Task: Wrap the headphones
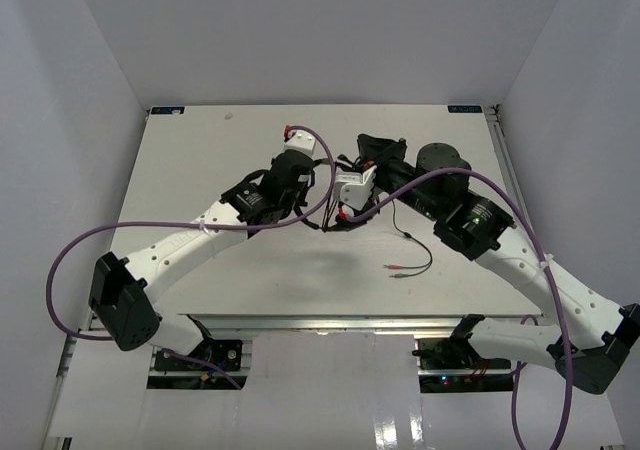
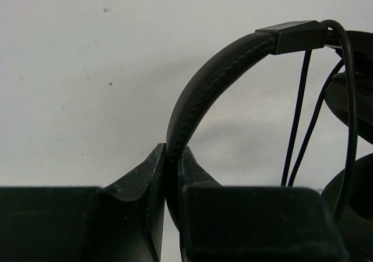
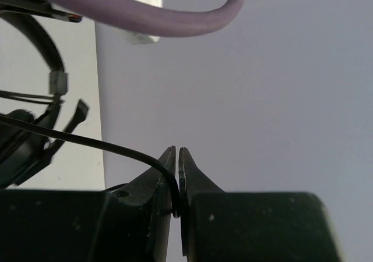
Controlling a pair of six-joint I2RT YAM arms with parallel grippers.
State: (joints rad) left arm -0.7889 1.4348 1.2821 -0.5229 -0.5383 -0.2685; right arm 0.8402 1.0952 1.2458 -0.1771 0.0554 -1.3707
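My left fingers [image 2: 172, 155] are closed almost fully. Their tips pinch the padded headband [image 2: 218, 64] of the headphones [image 2: 349, 99] edgewise. The band arches up and off to the right of the tips, toward the earcups, so the headset is carried by this one narrow pinch.

My right fingers [image 3: 176, 157] are closed to a sliver, with the thin black cord [image 3: 87, 141] nipped just below their tips. From there the cord runs left, back to the headset. The plugs [image 1: 397, 268] lie loose on the worktop [image 1: 200, 160], on the near side of my right fingers.

I judge the headset to be light. The band is springy under its stitched padding and firm enough to hold by, though it may swivel in so narrow a grip when the cord tugs. Mid-band is the place to hold it, not the slider and not the earcups.

The cord is limp, thin and slick. It should slide through a light pinch, which suits paying it out, but it could also slip free. I would keep gentle tension and grip it a short way from the headset.

From above, my wrists hide most of the headset. Three strands cross right of my left fingers, but I cannot tell how many turns are on.
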